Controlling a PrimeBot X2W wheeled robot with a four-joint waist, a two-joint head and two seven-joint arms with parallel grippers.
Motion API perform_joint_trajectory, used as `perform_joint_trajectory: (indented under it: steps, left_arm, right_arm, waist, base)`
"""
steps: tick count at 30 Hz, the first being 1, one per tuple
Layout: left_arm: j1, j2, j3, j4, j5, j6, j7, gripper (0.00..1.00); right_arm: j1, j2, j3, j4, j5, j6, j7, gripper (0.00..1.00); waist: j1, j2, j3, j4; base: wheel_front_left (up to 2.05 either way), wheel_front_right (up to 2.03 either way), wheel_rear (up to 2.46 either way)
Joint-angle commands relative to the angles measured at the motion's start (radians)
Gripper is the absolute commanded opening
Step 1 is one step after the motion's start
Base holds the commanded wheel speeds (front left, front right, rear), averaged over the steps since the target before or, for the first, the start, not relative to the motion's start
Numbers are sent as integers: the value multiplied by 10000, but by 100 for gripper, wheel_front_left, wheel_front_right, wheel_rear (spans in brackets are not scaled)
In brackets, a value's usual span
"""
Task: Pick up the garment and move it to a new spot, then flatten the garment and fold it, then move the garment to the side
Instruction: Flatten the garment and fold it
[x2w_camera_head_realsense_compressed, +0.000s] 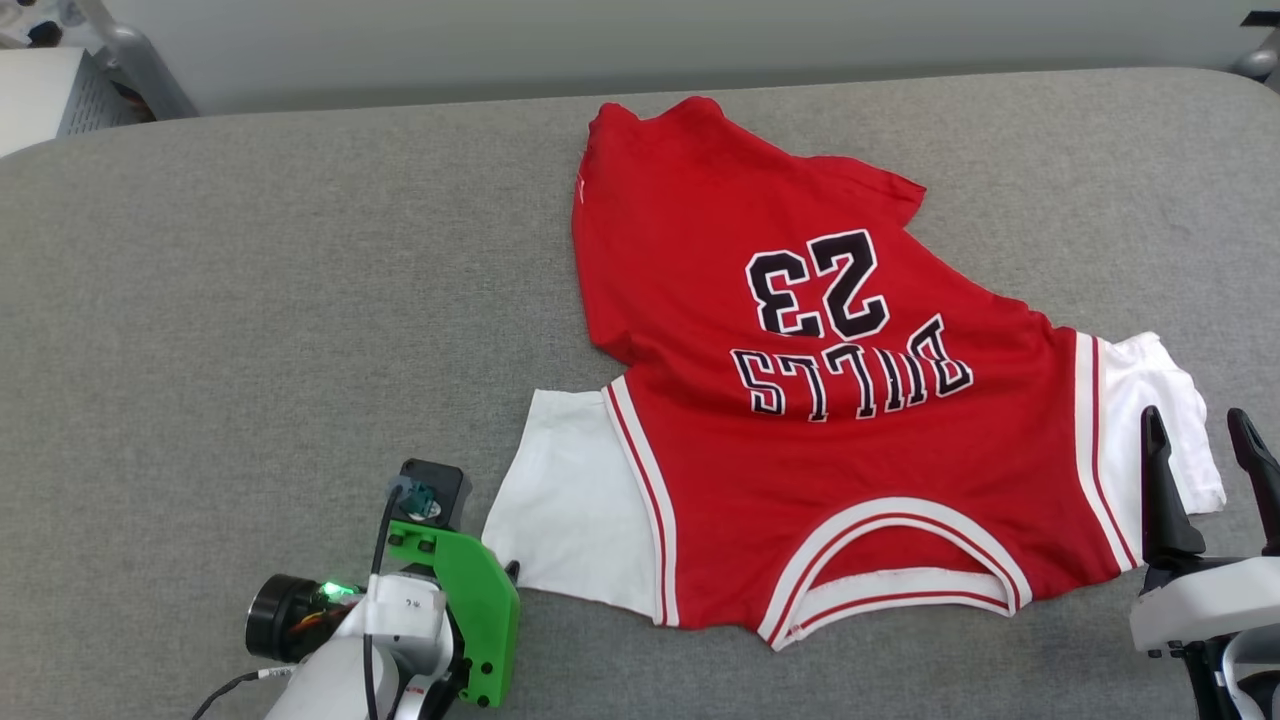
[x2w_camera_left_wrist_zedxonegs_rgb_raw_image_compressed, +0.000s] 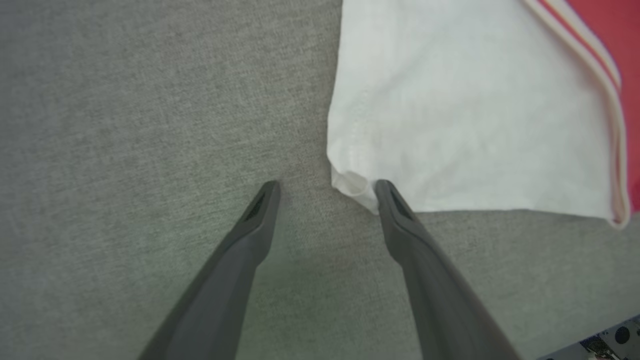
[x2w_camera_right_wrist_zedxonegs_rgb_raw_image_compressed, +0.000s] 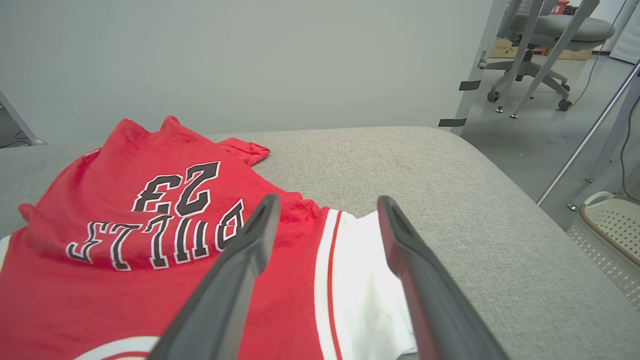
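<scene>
The garment (x2w_camera_head_realsense_compressed: 800, 400), a red jersey T-shirt with white sleeves and black "BULLS 23" lettering, lies spread face up on the grey surface (x2w_camera_head_realsense_compressed: 250, 300), collar toward me and hem bunched at the far side. My left gripper (x2w_camera_left_wrist_zedxonegs_rgb_raw_image_compressed: 327, 187) is open and points down at the near corner of the left white sleeve (x2w_camera_left_wrist_zedxonegs_rgb_raw_image_compressed: 465, 115); one fingertip (x2w_camera_left_wrist_zedxonegs_rgb_raw_image_compressed: 385, 192) touches that corner. My right gripper (x2w_camera_head_realsense_compressed: 1200, 435) stands open above the right white sleeve (x2w_camera_head_realsense_compressed: 1160, 400), holding nothing. The right wrist view shows the garment (x2w_camera_right_wrist_zedxonegs_rgb_raw_image_compressed: 140, 225) ahead and to the left of the fingers.
The grey padded surface ends in a rounded edge on the right (x2w_camera_right_wrist_zedxonegs_rgb_raw_image_compressed: 525, 200). Beyond it are metal frame legs (x2w_camera_right_wrist_zedxonegs_rgb_raw_image_compressed: 590, 135), an office chair (x2w_camera_right_wrist_zedxonegs_rgb_raw_image_compressed: 545, 35) and a pale perforated basket (x2w_camera_right_wrist_zedxonegs_rgb_raw_image_compressed: 610, 225) on the floor. A pale wall (x2w_camera_head_realsense_compressed: 640, 40) runs behind the surface.
</scene>
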Motion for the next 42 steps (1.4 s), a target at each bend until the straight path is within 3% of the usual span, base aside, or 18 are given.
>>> perform_joint_trajectory:
  steps: [1, 5, 6, 7, 13, 19, 32, 36, 42]
  left_arm:
    - [-182, 7, 45, 114, 9, 38, -102, 100]
    - [-230, 12, 26, 558, -35, -18, -200, 100]
    - [-223, 9, 15, 669, -80, -51, -181, 69]
    - [-207, 11, -5, 746, -113, -84, -156, 0]
    - [-35, -60, 510, 860, -553, 114, -749, 0]
    - [186, 20, 1161, 240, -1026, 189, -1420, 0]
    - [1123, 448, 1649, -2212, -1627, 479, -851, 0]
    - [1174, 535, 1613, -2747, -1640, 567, -578, 0]
    - [1123, 610, 1554, -3219, -1625, 662, -346, 0]
  right_arm:
    - [-168, 7, 21, 50, -58, -9, -87, 100]
    - [-226, -39, -11, 135, -84, -9, -96, 100]
    - [-238, -60, -19, 155, -86, -9, -96, 100]
    - [-246, -79, -25, 168, -88, -9, -93, 100]
    - [-137, -275, -149, 314, -99, -9, 71, 100]
    - [212, -628, -253, 460, -95, -9, 990, 100]
    - [350, -1931, -502, 789, 471, -9, 6454, 100]
    - [-25, -2107, -572, 1053, 864, -9, 7419, 100]
    - [-607, -2415, -408, 1719, 1216, -9, 7958, 100]
  waist:
    - [0, 0, 163, -135]
    - [0, 0, 251, -154]
    - [0, 0, 255, -149]
    - [0, 0, 255, -140]
    - [0, 0, -107, 231]
    - [0, 0, -469, 591]
    - [0, 0, -178, 1094]
    - [0, 0, 50, 1229]
    - [0, 0, 407, 1398]
  base:
    - [0, 0, 0]
    - [0, 0, 0]
    - [0, 0, 0]
    - [0, 0, 0]
    - [0, 0, 0]
    - [0, 0, 0]
    - [0, 0, 0]
    - [0, 0, 0]
    - [0, 0, 0]
